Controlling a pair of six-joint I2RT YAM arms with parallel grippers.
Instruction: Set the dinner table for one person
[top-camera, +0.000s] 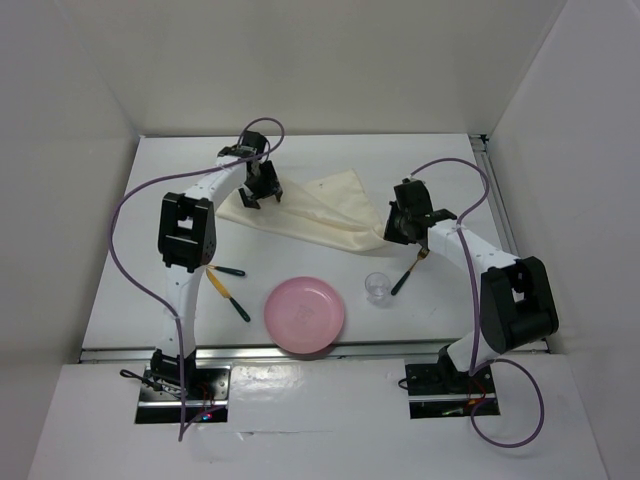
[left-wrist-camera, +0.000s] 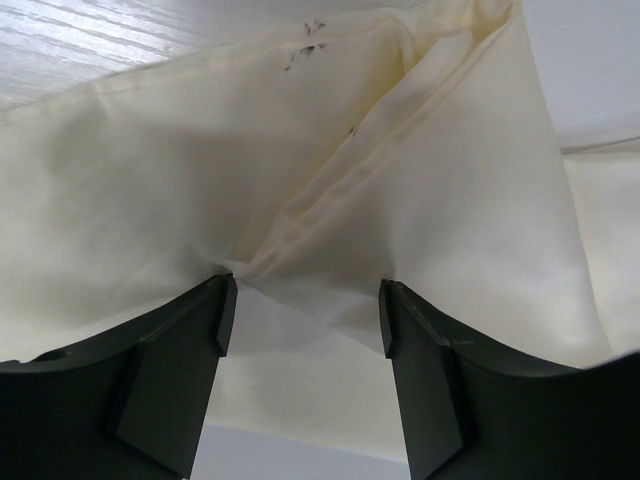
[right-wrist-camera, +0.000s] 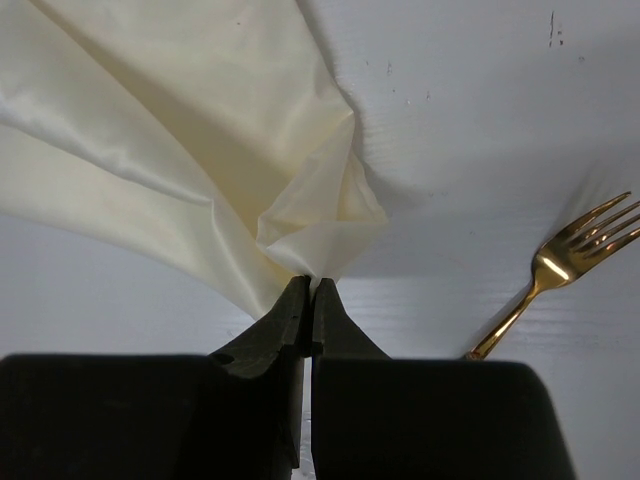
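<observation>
R gripper (right-wrist-camera: 310, 290) is clamped tight, jaws together on a bunched corner of the cream cloth (right-wrist-camera: 150, 120). You can see the fabric pinched right at the tips in the wrist cam. From there the cloth fans out toward 11 o'clock in that view, w/ big soft folds. Gold fork (right-wrist-camera: 560, 265) lies on the desk at approx 3 o'clock of the tips, tines pointing to 2 o'clock, not touching the cloth.

L gripper (left-wrist-camera: 305, 315) has its jaws apart, nothing held. It sits just over the other end of the cloth (left-wrist-camera: 150, 180), and a raised crease runs from the gap out to 1 o'clock.

Top cam: L gripper (top-camera: 262, 200) is at the cloth's (top-camera: 320, 205) 9 o'clock end, R gripper (top-camera: 393, 232) at its 4 o'clock corner. The cloth is stretched between them and is a bit rumpled, not flat.

The desk (top-camera: 360, 155) is the big white surface under everything. Pink plate (top-camera: 304, 314) is near its 6 o'clock edge. Small clear glass (top-camera: 377, 288) is just beside the plate at 2 o'clock, and the fork (top-camera: 412, 268) is at 2 o'clock of the glass. Two dark-handled utensils (top-camera: 235, 303) lie at 9 o'clock of the plate, partly under the L arm, so can't tell what kind.
</observation>
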